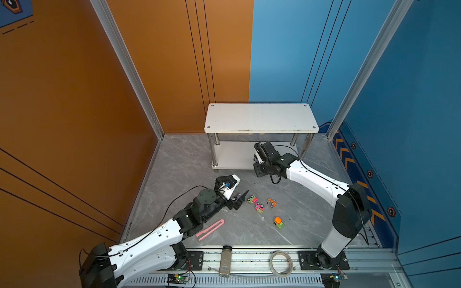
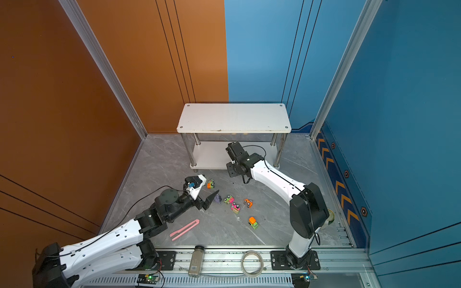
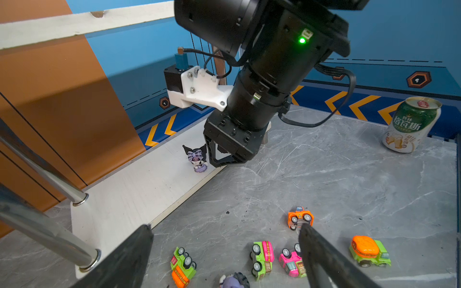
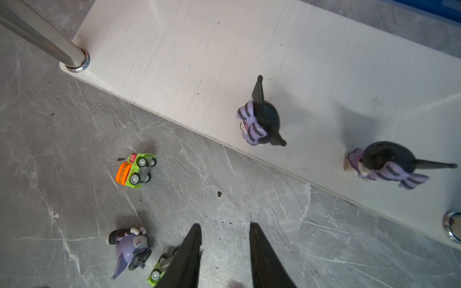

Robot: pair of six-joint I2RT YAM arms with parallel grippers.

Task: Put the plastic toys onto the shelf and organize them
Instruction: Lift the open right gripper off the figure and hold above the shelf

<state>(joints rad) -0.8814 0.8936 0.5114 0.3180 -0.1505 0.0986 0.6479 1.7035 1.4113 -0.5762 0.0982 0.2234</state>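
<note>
Shelf: the white two-tier shelf (image 1: 260, 117) stands at the back wall, its long axis running left to right in both top views.
Standing toys: one figurine (image 4: 259, 122) and a second figurine (image 4: 384, 162) stand upright on the lower tier near its front edge, black ears spread to either side.
Fallen toy: a third figurine (image 4: 129, 246) lies on its side on the surface, off the shelf.
Cars: the green-and-pink car (image 1: 252, 199), pink car (image 1: 260, 207) and orange car (image 1: 272, 203) are tipped over with wheels showing. The orange-topped car (image 1: 278, 222) sits on its wheels. A green-and-orange car (image 2: 211, 184) lies on its side nearer the shelf.
Surface and room: grey marbled surface (image 1: 187, 162), with an orange wall on the left and a blue one on the right.
Right jaws: a narrow gap, nothing gripped. They hover at the lower tier's front edge just beside the first figurine; contact is hard to judge.
Left jaws: spread wide and empty, high over the surface, with the fallen figurine just ahead between the tips.
</note>
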